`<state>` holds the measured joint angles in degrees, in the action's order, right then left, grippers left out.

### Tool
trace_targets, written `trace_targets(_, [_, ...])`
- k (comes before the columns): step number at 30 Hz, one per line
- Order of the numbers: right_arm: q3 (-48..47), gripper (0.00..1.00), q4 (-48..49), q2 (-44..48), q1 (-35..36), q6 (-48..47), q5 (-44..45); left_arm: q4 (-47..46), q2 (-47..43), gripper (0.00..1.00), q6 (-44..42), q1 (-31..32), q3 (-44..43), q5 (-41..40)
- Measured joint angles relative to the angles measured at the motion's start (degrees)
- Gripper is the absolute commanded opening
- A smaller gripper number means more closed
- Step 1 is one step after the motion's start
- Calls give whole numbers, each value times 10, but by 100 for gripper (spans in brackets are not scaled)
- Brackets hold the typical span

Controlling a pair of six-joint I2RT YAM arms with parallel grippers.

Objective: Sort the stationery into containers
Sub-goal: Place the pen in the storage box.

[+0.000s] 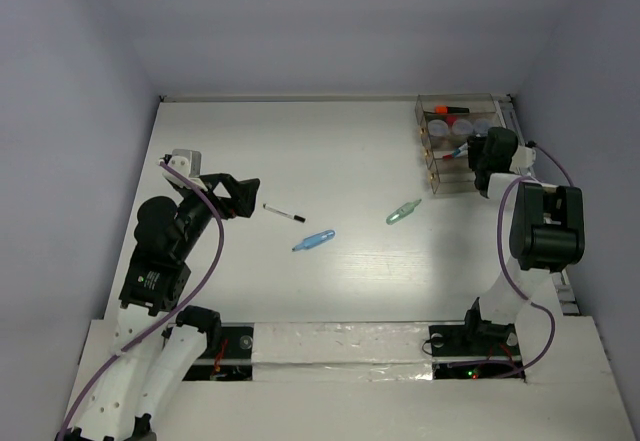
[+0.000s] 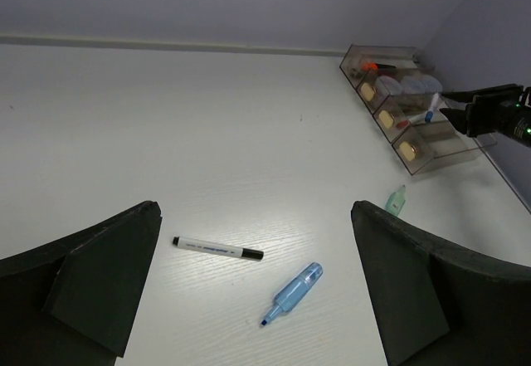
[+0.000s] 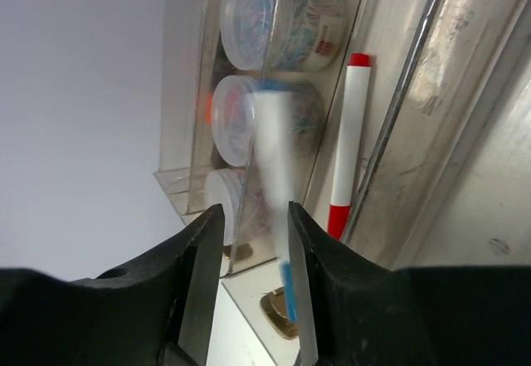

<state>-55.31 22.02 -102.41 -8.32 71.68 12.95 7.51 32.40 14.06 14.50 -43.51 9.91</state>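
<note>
Pen [image 3: 272,154], blue cap toward right hand [image 3: 255,212], white end toward pots [image 3: 249,17]

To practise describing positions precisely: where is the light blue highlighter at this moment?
In the top view the light blue highlighter lies on the table, near its centre, between the black-capped pen on the left and the pale green highlighter on the right.

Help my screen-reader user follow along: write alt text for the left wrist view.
The open left gripper frames a white table where a black-capped pen and a light blue highlighter lie apart. Far right, a pale green highlighter lies before a clear organiser, where a blue-capped pen sits at the right gripper's tip.
</note>
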Motion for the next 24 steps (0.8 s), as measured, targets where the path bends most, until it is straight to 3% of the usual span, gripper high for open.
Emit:
trace_targets(9, [17,45,17,13,0,-1,-16,0,0,99,0,0,0,0])
trace_targets(10, [20,42,19,18,0,-4,-19,0,0,99,0,0,0,0])
trace_targets(12, [23,19,28,31,0,-21,-42,0,0,99,0,0,0,0])
trace_targets(15, [20,7,59,43,5,-64,-120,0,0,99,0,0,0,0])
trace_targets(19, [-27,11,54,44,54,-171,-254,0,0,99,0,0,0,-1])
trace_targets(22, [-91,20,17,43,149,-283,-331,0,-1,99,0,0,0,-8])
trace_targets(24, [-125,40,-9,42,212,-348,-365,0,-7,99,0,-2,0,-15])
